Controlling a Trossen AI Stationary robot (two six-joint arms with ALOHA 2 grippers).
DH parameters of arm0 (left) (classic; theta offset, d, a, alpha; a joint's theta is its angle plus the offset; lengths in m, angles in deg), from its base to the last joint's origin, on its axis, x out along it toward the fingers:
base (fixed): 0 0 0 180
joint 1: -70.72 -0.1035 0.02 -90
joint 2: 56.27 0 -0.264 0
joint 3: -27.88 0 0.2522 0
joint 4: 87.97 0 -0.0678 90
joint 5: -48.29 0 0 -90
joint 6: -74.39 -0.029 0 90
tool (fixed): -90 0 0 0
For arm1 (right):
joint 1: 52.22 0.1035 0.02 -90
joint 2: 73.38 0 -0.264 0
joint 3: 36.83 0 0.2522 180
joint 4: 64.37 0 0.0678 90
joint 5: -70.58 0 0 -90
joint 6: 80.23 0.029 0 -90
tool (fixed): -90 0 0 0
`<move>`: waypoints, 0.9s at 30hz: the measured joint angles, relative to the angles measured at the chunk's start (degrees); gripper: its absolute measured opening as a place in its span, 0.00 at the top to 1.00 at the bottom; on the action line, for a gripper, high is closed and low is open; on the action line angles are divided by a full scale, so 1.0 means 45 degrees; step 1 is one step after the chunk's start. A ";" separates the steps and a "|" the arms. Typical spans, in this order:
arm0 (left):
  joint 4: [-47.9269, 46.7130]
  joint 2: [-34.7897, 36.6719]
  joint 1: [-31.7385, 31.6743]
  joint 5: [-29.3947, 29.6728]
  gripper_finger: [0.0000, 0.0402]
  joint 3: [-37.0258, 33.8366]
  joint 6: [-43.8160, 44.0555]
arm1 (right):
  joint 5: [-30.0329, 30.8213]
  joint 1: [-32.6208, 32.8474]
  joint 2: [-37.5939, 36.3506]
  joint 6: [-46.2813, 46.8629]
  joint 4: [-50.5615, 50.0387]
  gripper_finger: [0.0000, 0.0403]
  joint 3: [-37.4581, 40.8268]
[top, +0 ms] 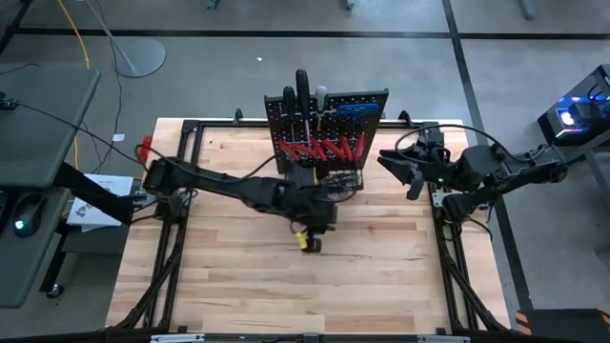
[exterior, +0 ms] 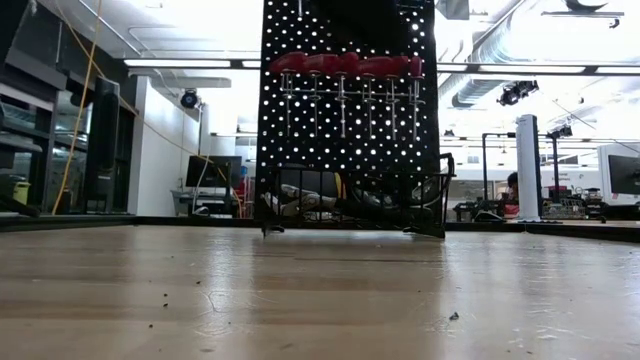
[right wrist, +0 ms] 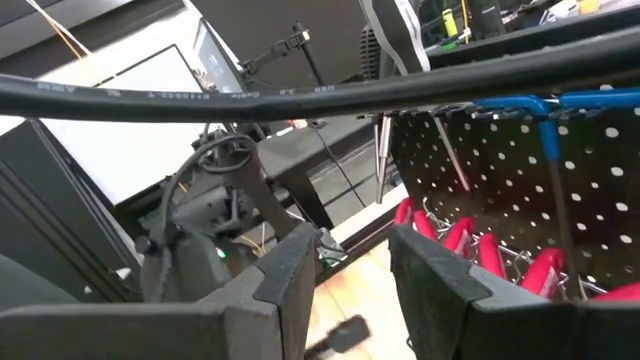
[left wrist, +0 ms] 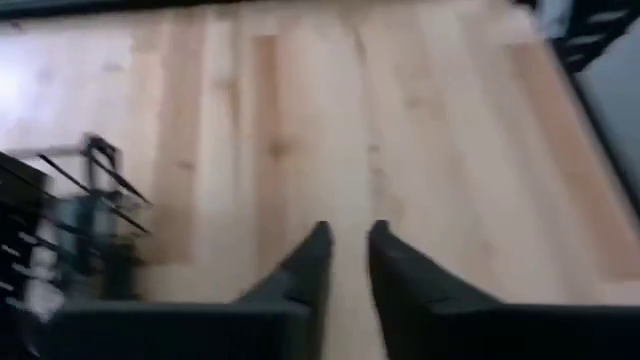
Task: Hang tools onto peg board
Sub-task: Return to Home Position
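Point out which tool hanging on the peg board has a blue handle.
The T-shaped tool near the top of the peg board: its handle is blue, while the screwdrivers hanging in a row below it all have red handles.

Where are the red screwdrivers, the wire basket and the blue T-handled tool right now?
red screwdrivers (exterior: 345, 65): low view, on a handle in the middle of the hanging row.
wire basket (exterior: 440, 195): low view, on its right end wall.
blue T-handled tool (right wrist: 560, 100): right wrist view, on its blue crossbar.
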 joint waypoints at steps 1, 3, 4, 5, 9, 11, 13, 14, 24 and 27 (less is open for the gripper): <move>0.0234 0.0315 0.0080 -0.0112 0.90 -0.0451 0.0333 | -0.0006 0.0000 -0.0016 -0.0005 -0.0007 0.69 0.0000; 0.1228 0.1183 0.0233 -0.0192 0.97 -0.1750 0.1148 | -0.0024 0.0000 -0.0021 -0.0010 0.0004 0.69 0.0000; 0.1939 0.1675 0.0293 -0.0180 0.97 -0.2558 0.1643 | -0.0024 0.0000 -0.0021 -0.0010 -0.0014 0.69 0.0000; 0.2765 0.2281 0.0338 -0.0177 0.97 -0.3481 0.2123 | -0.0036 0.0000 -0.0031 -0.0010 -0.0015 0.69 0.0000; 0.6658 0.4800 0.0357 -0.0170 1.00 -0.7539 0.4227 | -0.0041 0.0000 -0.0031 0.0014 -0.0102 0.70 0.0000; 0.8563 0.6117 0.0183 -0.0081 0.99 -0.9527 0.5032 | -0.0044 0.0000 -0.0026 0.0005 -0.0134 0.71 0.0000; 1.0266 0.7410 -0.0108 0.0181 1.00 -1.1335 0.5609 | -0.0044 0.0000 -0.0026 0.0039 -0.0146 0.76 0.0000; 1.0990 0.8016 -0.0280 0.0351 1.00 -1.2164 0.5861 | -0.0040 0.0000 -0.0022 0.0087 -0.0187 0.80 0.0000; 1.4888 1.2896 -0.1971 0.0972 1.00 -1.8167 0.7340 | 0.0363 0.0003 0.0090 0.1210 -0.0451 0.99 0.0000; 1.5719 1.3817 -0.2097 0.0982 1.00 -1.9383 0.7895 | 0.0650 0.0004 0.0100 0.1970 -0.0910 1.00 0.0000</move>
